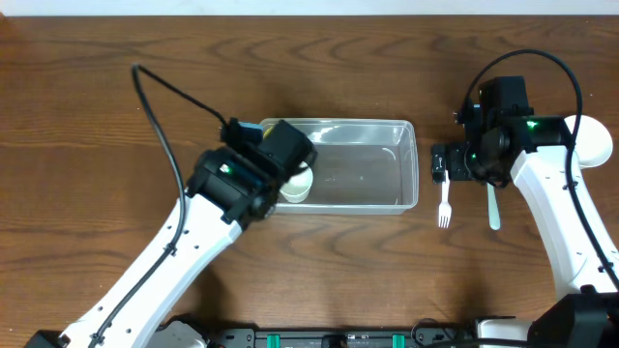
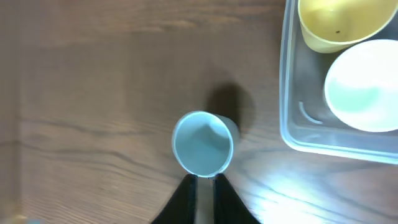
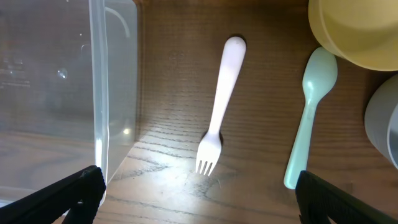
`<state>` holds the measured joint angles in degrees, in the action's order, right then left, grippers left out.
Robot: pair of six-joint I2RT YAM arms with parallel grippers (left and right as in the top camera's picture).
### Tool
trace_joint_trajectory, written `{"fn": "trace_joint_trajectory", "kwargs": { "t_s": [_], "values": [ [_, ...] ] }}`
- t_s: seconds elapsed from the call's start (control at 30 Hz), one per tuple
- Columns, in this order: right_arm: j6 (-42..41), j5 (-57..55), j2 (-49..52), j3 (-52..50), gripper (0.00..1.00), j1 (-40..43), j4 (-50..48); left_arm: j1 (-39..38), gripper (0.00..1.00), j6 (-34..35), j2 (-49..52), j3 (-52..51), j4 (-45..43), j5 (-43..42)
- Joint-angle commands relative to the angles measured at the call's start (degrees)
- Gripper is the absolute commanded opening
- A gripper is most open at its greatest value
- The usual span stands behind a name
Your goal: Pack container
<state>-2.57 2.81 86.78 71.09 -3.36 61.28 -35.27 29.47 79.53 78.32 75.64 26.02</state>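
The clear container (image 1: 360, 198) lies mid-table, with a white bowl (image 1: 298, 184) in its left end. In the left wrist view the container (image 2: 287, 93) holds a yellow bowl (image 2: 339, 25) and the white bowl (image 2: 364, 84). My left gripper (image 2: 204, 182) is empty and starting to open above a light blue cup (image 2: 203, 144) that stands on the wood, just outside the container's left end. My right gripper (image 3: 199, 199) is open and empty above a white fork (image 3: 217, 106), with the container wall (image 3: 99, 93) at its left finger.
A mint spoon (image 3: 311, 112) lies right of the fork, with a second yellow bowl (image 3: 354, 31) and a pale cup (image 3: 387, 124) beyond. Overhead, the fork (image 1: 445, 203) and spoon (image 1: 493, 208) lie right of the container. A white round dish (image 1: 592, 140) sits at the far right.
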Motion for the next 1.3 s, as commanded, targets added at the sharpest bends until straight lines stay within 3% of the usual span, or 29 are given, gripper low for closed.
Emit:
{"fn": "trace_joint_trajectory", "kwargs": {
  "t_s": [0.0,0.23,0.5,0.97,1.07,1.27],
  "values": [
    [-0.17,-0.22,0.24,0.74,0.99,0.35,0.04,4.11,0.22,5.75,0.20,-0.83,-0.20,-7.04],
    [-0.17,-0.22,0.24,0.74,0.99,0.35,0.04,12.87,0.35,1.92,0.22,-5.68,-5.57,-16.52],
    [-0.17,-0.22,0.24,0.74,0.99,0.35,0.26,18.99,0.36,0.50,1.11,-15.02,-12.92,-22.91],
    [-0.17,-0.22,0.24,0.74,0.99,0.35,0.46,19.45,0.36,-1.60,11.52,-19.41,-19.26,-23.93],
    [-0.17,-0.22,0.24,0.74,0.99,0.35,0.68,19.45,0.34,-1.62,13.25,-19.41,-19.43,-23.91],
    [-0.15,-0.22,0.24,0.74,0.99,0.35,0.70,19.45,0.11,-2.71,13.60,-19.41,-19.41,-23.89]
  ]
}}
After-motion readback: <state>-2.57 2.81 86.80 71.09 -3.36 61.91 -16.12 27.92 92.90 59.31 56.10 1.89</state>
